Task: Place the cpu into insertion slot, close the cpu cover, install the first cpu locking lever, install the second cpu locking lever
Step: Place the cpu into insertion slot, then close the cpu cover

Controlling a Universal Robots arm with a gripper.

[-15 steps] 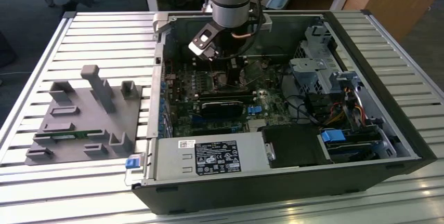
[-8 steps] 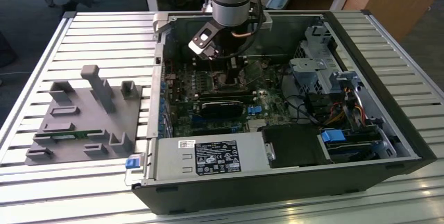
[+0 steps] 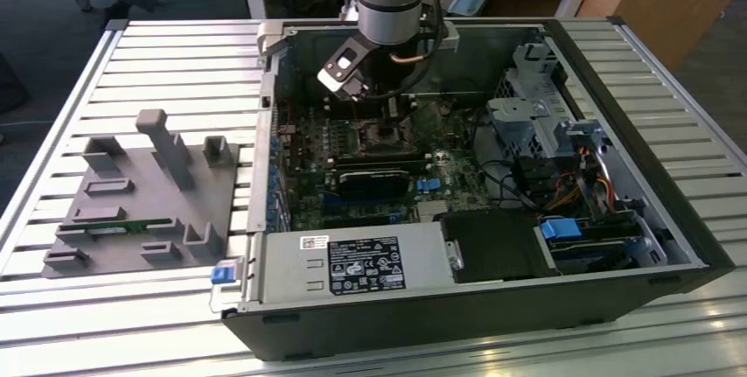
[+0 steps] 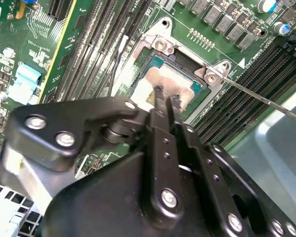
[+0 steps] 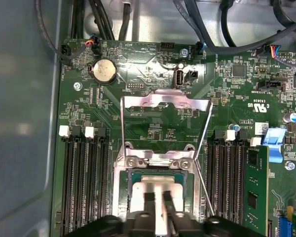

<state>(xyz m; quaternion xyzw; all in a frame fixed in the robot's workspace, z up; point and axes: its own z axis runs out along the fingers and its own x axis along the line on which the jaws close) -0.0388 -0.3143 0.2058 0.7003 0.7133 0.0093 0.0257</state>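
The cpu [image 5: 158, 183] lies flat in the insertion slot [image 5: 129, 174], its silver-grey top also clear in the second wrist view [image 4: 177, 78]. The cpu cover [image 5: 165, 100] stands swung open behind the slot, a silver frame with a large window. One thin locking lever [image 4: 266, 101] sticks out from the slot's corner. Another lever [image 5: 203, 185] runs along the side of the slot. My gripper [image 5: 158, 195] hangs just above the chip's near edge, its two black fingers [image 4: 159, 95] close together with nothing between them. In the exterior view the gripper [image 3: 394, 113] reaches down into the open computer case [image 3: 467, 307].
Long black memory slots [image 5: 84, 182] flank the socket on both sides. Cables [image 5: 227, 34] hang over the board's far edge. A grey fixture block [image 3: 146, 193] sits on the slatted table at the exterior view's left. The power supply [image 3: 350, 268] fills the case's near side.
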